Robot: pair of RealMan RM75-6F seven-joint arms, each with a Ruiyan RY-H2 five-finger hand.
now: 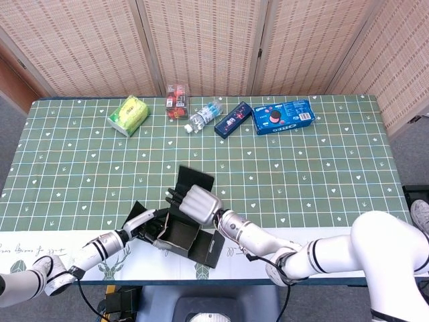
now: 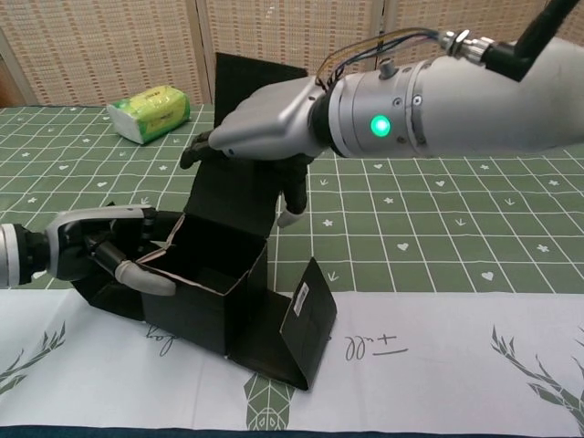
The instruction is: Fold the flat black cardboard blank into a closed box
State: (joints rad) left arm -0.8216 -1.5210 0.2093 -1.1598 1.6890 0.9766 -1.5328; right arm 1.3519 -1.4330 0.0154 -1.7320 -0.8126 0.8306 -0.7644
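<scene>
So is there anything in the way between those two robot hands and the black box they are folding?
Nothing visible. Both hands are already on the black box: the left hand holds its left wall, and the right hand is against the tall raised flap at the back. The snacks sit far back on the table.

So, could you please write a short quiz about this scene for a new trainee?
1. True or false: the box is already closed.
2. Which hand holds up the tall back flap? A) left hand B) right hand C) neither
3. Fill in: the green pack lies at the table's far ____ side in the head view.

Key
1. False: its top is open, and a side flap lies out on the table.
2. B: the right hand lies against the flap, while the left hand grips the box's left wall.
3. left
</scene>
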